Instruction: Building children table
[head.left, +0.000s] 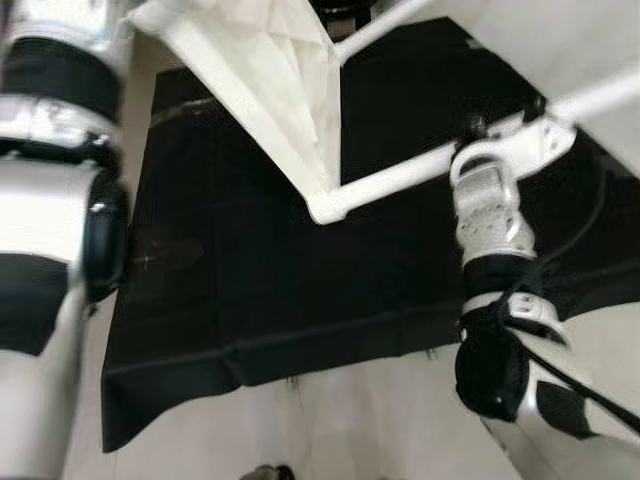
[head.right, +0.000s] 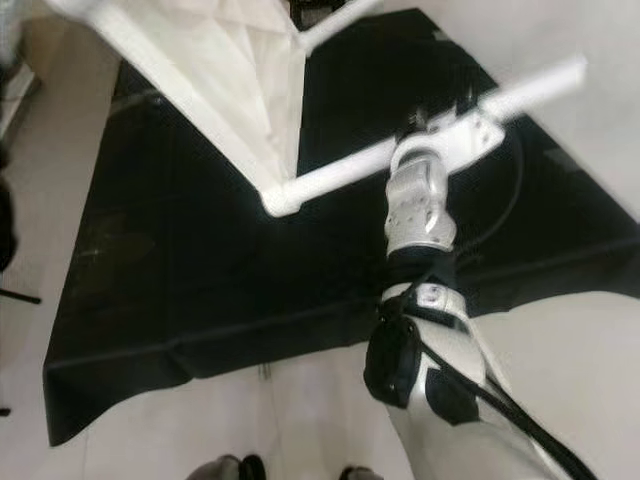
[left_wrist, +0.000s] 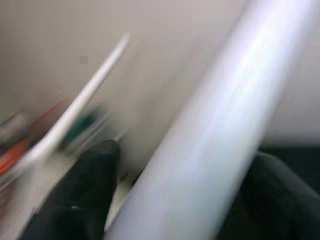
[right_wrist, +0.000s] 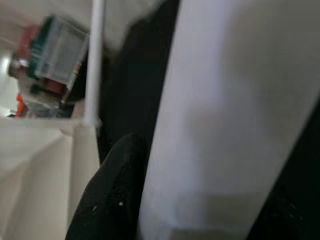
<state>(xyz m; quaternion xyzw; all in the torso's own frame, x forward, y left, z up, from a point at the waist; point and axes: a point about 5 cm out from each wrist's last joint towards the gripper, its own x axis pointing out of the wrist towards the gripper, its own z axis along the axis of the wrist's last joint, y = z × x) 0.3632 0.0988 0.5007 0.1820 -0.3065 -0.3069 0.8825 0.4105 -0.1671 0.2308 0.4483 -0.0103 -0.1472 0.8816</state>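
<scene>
Black mat (head.left: 230, 270) under clamped white frame (head.left: 300, 110)

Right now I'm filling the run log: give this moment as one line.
stage: table frame held up over black mat | left hand: shut on white tube | right hand: shut on white leg

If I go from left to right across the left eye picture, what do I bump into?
The robot's left arm → the black mat → the white table frame's corner → the robot's right arm.
</scene>
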